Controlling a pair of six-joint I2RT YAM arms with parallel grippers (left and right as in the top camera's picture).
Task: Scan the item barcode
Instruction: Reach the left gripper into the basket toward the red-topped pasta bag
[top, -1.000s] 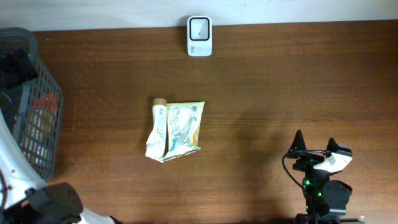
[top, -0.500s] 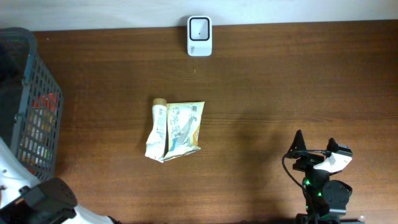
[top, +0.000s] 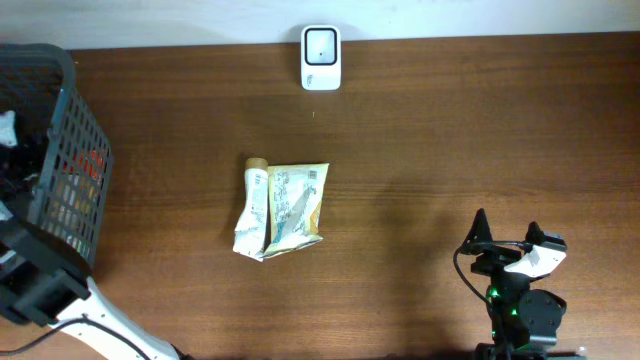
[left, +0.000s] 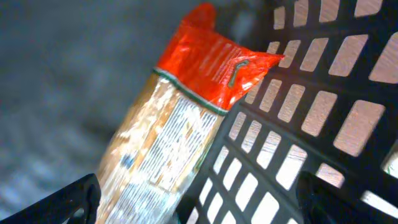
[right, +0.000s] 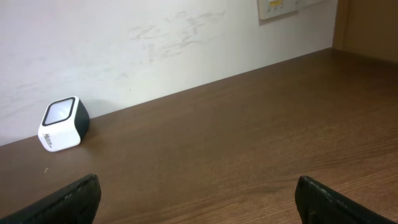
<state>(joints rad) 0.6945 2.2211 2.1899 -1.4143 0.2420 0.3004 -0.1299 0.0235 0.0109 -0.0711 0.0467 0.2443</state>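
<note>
— While the left gripper (left: 202, 199) hangs inside the basket (top: 70, 170) at the left end of the table (top: 450, 130), fingers (left: 68, 202) spread wide and gripping nothing, which item goes in the log?
— My pick is the red-topped packet (left: 180, 124). It sits in the basket against the mesh wall. 2 other packs (top: 283, 208) lie mid-table, well apart from both arms.
— Handling?
— Film bag, light by the look, soft and crinkly. Contents probably brittle (crackers or biscuits, a guess), so a hard squeeze could crush them. The film will likely be slick. Best hold, I judge: across the narrow width at mid-body, or on the flat crimped seal at the red end, where the pads get some bite.
— Heading?
— In the left wrist view the long axis runs lower left to upper right. Red sealed end is upper right, and the pale printed body trails to the lower left and out of frame.
— Barcode?
— Fine print on the visible face, blurred. Cannot tell whether the code is there.
— Other arm?
— At the near right of the table the right gripper (top: 506, 225) sits with jaws parted, empty. At the far edge is the scanner (top: 321, 58), window facing up, so the coded face will need turning down toward it.
</note>
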